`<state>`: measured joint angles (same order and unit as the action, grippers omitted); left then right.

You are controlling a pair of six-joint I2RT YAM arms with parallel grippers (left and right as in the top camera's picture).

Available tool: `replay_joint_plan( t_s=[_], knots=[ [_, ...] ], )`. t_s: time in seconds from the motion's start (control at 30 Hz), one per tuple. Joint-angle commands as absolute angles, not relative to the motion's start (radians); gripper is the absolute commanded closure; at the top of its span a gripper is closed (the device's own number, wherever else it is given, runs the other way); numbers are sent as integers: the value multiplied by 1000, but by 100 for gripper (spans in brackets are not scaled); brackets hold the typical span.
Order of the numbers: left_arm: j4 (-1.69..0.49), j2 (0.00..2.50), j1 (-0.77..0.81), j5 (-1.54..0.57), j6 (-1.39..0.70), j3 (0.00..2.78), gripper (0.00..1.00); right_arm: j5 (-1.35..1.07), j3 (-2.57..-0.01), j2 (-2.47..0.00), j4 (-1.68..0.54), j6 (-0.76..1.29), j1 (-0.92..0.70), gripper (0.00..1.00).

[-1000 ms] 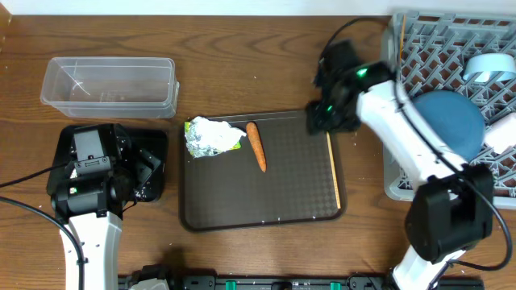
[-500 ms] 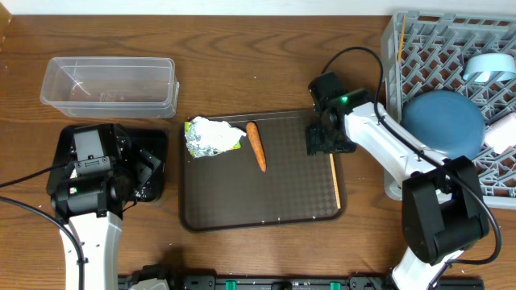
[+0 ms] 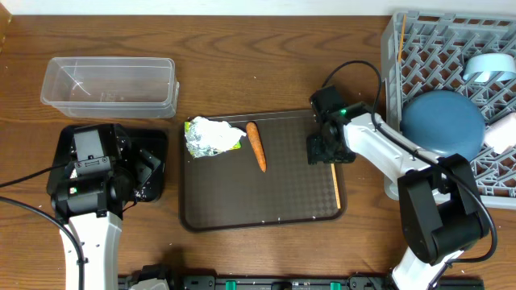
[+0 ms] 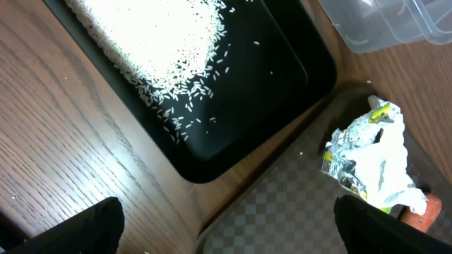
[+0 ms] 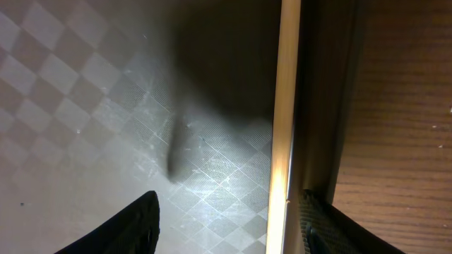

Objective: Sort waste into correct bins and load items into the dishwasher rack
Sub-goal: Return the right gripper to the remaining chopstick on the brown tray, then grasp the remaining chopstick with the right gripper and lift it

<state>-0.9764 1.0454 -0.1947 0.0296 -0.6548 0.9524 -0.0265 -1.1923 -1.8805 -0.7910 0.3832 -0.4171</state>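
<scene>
A thin wooden chopstick (image 5: 285,106) lies along the right edge of the brown serving tray (image 3: 266,201). My right gripper (image 5: 229,226) is low over the chopstick, open, with the stick between its fingers close to the right one. A second chopstick (image 3: 401,36) stands in the grey rack (image 3: 439,40). Also in the rack are the dark-blue bowl (image 3: 442,121), the light-blue cup (image 3: 486,66) and the small bowl (image 3: 504,133). The crumpled wrapper (image 3: 211,135) and carrot (image 3: 255,146) rest on the serving tray. My left gripper (image 4: 226,233) hangs open over the black tray (image 4: 233,141), which holds rice (image 4: 162,56).
The clear tub (image 3: 109,84) stands at the back left, beyond the black tray (image 3: 157,141). The rack sits close to the serving tray's right side, and the right arm reaches across the gap between them.
My right gripper has moved from near the rack down and toward me to the serving tray's right edge, settling over the chopstick. The left arm has not moved.
</scene>
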Motion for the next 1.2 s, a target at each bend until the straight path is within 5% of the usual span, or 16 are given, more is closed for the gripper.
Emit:
replay_joint_plan(
  t_s=[0.0, 0.33, 0.4, 0.47, 0.53, 0.9, 1.17],
  knots=[
    [-979, 1047, -198, 38, -660, 973, 2, -27, -1173, -1884, -786, 400, -424, 39],
    [-979, 1047, -198, 38, -660, 973, 2, -17, -1089, -1884, -715, 438, -435, 59],
    [-979, 1047, -198, 38, -660, 973, 2, -14, -1080, -1884, -710, 441, -437, 67],
    [-979, 1047, -198, 38, -661, 973, 2, -14, -1080, -1884, -710, 441, -439, 89],
    [-979, 1047, -198, 38, -661, 973, 2, -18, -1083, -1884, -709, 441, -441, 99],
    [-979, 1047, -198, 38, -660, 973, 2, -150, -1305, -1841, -857, 376, -361, 99],
    [-979, 1047, -198, 38, -660, 973, 2, -131, -1645, -1790, -943, 262, -154, 99]
  ],
)
